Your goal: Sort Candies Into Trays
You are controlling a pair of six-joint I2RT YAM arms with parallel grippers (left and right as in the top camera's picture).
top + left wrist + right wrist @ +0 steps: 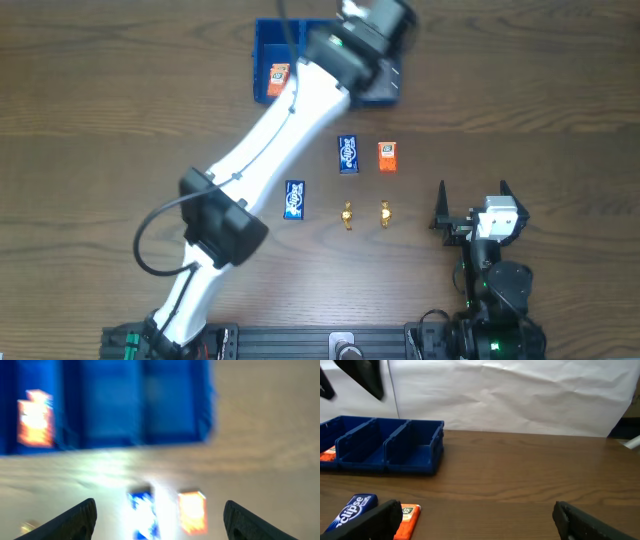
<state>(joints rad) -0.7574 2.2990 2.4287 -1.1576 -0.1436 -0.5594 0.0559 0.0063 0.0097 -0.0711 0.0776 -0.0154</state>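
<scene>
1. The left gripper point(159, 505) has its jaws released and holds nothing. It hangs above the table point(100, 120), over the blue tray point(264, 40).
2. The right gripper point(472, 205) has its jaws released and is empty, raised near its own base.
3. An orange candy point(279, 75) lies in the tray's end compartment, at the left in the top view.
4. On the table lie the upper blue pack point(347, 155), the lower blue pack point(294, 199), the orange pack point(387, 156), the left gold sweet point(347, 215) and the right gold sweet point(385, 212).
</scene>
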